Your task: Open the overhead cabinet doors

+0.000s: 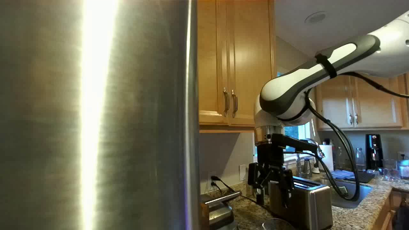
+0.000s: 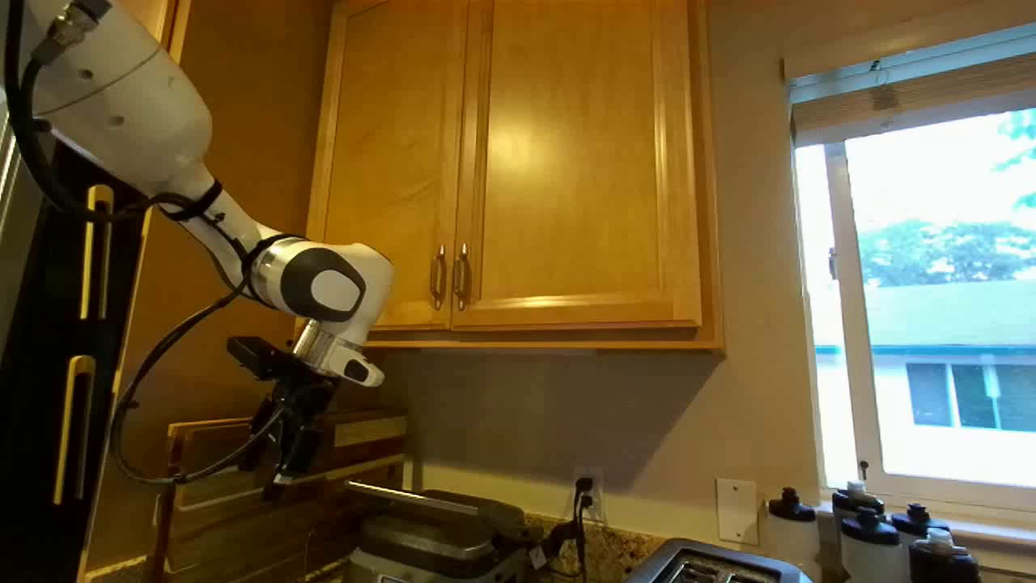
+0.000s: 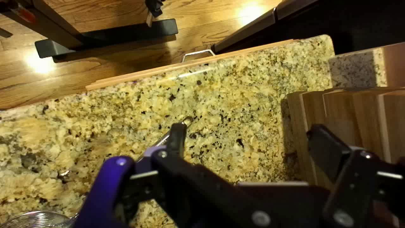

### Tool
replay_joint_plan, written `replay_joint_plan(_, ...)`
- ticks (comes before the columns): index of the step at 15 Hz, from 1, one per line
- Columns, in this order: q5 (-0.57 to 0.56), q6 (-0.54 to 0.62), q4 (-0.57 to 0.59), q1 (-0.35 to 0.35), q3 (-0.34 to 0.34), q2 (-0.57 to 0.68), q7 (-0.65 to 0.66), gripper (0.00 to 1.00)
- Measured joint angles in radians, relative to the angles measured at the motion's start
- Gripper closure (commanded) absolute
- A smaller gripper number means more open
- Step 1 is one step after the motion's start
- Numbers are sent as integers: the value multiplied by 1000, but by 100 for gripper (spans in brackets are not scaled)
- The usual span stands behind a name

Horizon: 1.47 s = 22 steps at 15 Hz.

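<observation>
The fridge door (image 1: 140, 115) fills the foreground. The gripper (image 3: 250, 144) hangs with jaws spread wide above the counter (image 3: 221, 95). Closed overhead cabinet doors (image 2: 510, 170) hide what's inside.

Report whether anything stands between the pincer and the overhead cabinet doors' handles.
Nothing visible does. The pincer hangs open, lower than the overhead cabinet doors, and no object shows between it and their handles. The robot's own arm overlaps the doors in both exterior views, so it may need to clear their swing.
</observation>
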Motion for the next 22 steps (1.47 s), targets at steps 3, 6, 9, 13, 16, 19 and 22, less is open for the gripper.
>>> replay_joint_plan(3,0,1,0,0,0,0,0,0)
replay_joint_plan(6,0,1,0,0,0,0,0,0)
replay_joint_plan(9,0,1,0,0,0,0,0,0)
replay_joint_plan(13,-6,16,3,-15,-1,-3,0,0)
replay_joint_plan(16,-36,71,12,-54,-7,-37,1,0)
replay_joint_plan(19,-103,132,20,-89,-7,-107,1,0)
replay_joint_plan(22,-205,182,32,-98,2,-176,1,0)
